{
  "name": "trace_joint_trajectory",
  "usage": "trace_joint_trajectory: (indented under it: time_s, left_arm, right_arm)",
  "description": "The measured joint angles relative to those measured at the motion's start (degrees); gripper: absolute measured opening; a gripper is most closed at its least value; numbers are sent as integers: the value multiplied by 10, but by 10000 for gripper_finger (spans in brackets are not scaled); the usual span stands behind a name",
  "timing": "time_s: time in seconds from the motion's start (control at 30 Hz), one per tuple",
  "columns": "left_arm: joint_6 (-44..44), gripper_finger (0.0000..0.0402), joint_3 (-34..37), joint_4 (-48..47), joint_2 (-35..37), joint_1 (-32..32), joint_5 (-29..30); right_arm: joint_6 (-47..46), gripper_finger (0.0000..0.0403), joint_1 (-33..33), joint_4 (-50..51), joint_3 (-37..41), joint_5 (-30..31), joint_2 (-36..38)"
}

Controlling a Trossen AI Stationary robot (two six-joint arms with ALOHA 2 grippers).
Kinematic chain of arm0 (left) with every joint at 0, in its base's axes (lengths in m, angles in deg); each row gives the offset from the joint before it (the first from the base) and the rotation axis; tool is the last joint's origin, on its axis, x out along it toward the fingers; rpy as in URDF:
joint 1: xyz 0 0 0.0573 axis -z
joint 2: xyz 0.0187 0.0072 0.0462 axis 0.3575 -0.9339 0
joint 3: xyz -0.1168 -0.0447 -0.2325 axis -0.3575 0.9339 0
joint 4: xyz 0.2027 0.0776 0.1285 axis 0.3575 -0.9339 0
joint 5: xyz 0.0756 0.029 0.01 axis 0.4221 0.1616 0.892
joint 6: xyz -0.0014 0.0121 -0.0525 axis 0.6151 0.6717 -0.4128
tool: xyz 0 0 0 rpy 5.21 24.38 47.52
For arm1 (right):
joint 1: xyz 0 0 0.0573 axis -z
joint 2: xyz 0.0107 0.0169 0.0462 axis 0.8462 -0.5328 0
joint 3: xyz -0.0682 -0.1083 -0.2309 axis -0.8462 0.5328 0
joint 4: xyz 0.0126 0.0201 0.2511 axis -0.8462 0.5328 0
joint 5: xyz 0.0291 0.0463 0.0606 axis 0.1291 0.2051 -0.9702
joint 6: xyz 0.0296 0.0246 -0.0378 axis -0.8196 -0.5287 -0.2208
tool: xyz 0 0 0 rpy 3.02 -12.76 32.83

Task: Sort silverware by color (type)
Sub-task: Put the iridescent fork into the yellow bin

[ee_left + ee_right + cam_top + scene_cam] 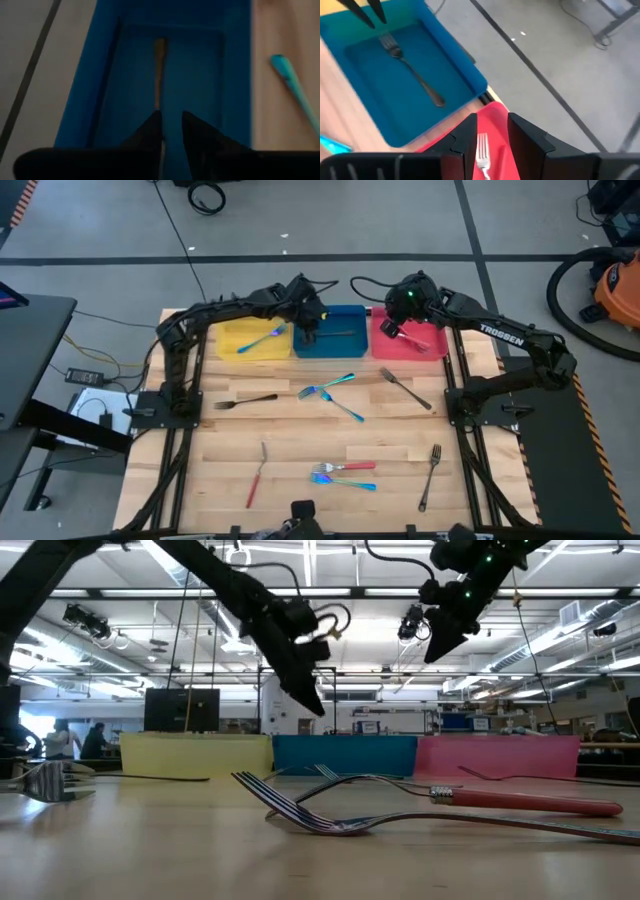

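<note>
My left gripper (306, 328) hangs over the blue tray (350, 345), narrowly open and empty. A dark grey fork (159, 55) lies flat on that tray's floor below its fingertips. The right wrist view shows those fingertips (368, 13) clear above the fork's tines (391, 44). My right gripper (393, 327) hangs open over the red tray (430, 345), well above it in the low view (437, 648). A fork (482, 150) lies in the red tray under the gap between its fingers. A teal-handled piece (263, 338) lies in the yellow tray (240, 345).
Loose silverware lies on the wooden table: a dark fork (245, 401), two teal pieces (330, 386), a dark fork (405, 388), a red-handled piece (255, 476), a red and a teal fork (345, 472), and a dark fork (430, 476). The three trays stand along the far edge.
</note>
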Motion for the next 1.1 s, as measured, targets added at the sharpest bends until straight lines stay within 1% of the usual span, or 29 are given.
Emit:
trace_joint_trajectory:
  time_s: [0.2, 0.37, 0.43, 0.5, 0.63, 0.7, 0.83, 1.03, 1.1]
  left_arm:
    - [7, 75, 0, -104, 53, 24, 0]
    - [5, 75, 0, -197, 62, 48, -5]
    - [-11, 75, 0, -225, 62, 55, -13]
    - [-34, 75, 1, -246, 62, 58, -40]
    - [-73, 75, 6, -269, 62, 64, -111]
    - [-93, 75, 6, -265, 62, 74, -118]
    - [-131, 75, 6, -257, 59, 106, -107]
    - [-165, 76, 6, -231, 56, 170, -55]
    - [-191, 76, 17, -205, 54, 187, -45]
  right_arm:
    - [-27, 117, -7, 20, 0, -72, 0]
    - [-37, 117, -25, 34, 8, -133, 0]
    - [-45, 117, -34, 23, 22, -159, 0]
    - [-51, 117, -47, 6, 36, -174, 0]
    - [-64, 117, -76, -15, 61, -178, 0]
    - [-64, 117, -88, -23, 72, -178, 0]
    - [-65, 117, -110, -23, 79, -178, 0]
    - [-68, 117, -134, -23, 79, -177, 0]
    - [-68, 117, -140, -23, 79, -171, 0]
